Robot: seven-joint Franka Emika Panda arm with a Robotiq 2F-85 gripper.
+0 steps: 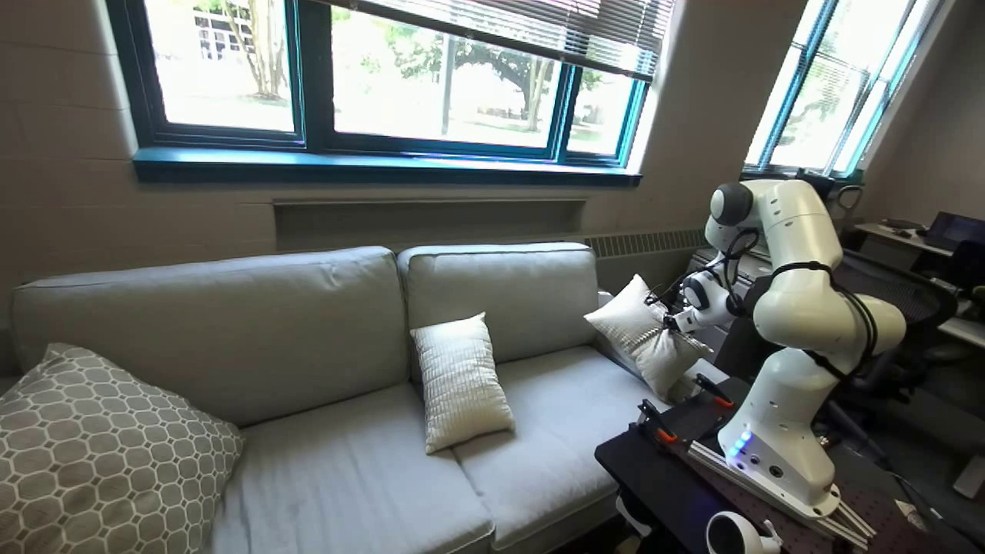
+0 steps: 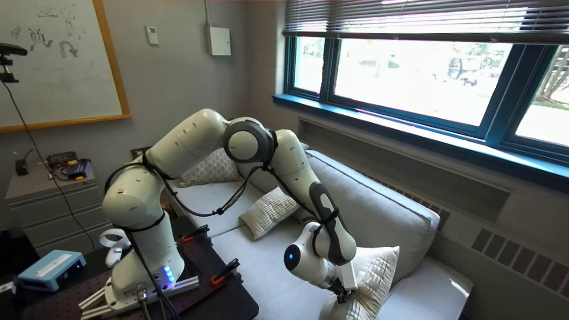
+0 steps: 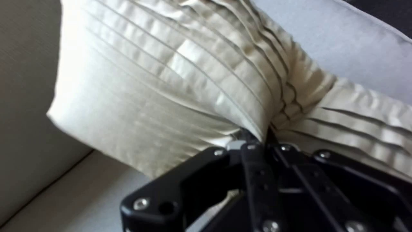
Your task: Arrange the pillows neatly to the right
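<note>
Cream-white pleated throw pillow (image 3: pixel 167 87), one of two — found at the right end of the sofa (image 1: pixel 331 477), by the armrest (image 2: pixel 433 284). It was held: the jaws of the Robotiq gripper (image 3: pixel 256 137) stood narrow, a fold of the cover pinched between them near the middle of its face. Governing relation: the cloth gathered at the jaws and bulged to both sides of them; in an exterior view the pillow (image 1: pixel 627 315) ran longest from upper left to lower right, tilted. Whether its underside bore on seat or armrest could not be told. By judgement, the coming move called for settling it square against armrest and back cushion (image 1: pixel 500 300) before release; the pinch risked leaving a crease.

Second cream-white throw pillow (image 1: pixel 462 385): sat tilted over the seam at mid-sofa, well apart to the left, ungripped — probably next to be arranged.

Surface: light grey upholstery; a larger beige lattice-pattern pillow (image 1: pixel 115 454) lay at the left end.

Room: the Franka Panda arm (image 1: pixel 800 238) stood near right on a black table (image 1: pixel 631 465), with two black-and-orange clamps (image 2: pixel 225 272) and a white controller (image 1: pixel 731 532). A blue-framed window (image 1: pixel 439 92), blinds (image 2: pixel 422 20) part lowered, occupied the far wall; a whiteboard (image 2: pixel 58 62) and a drawer cabinet (image 2: pixel 49 209) showed at far left in an exterior view.
</note>
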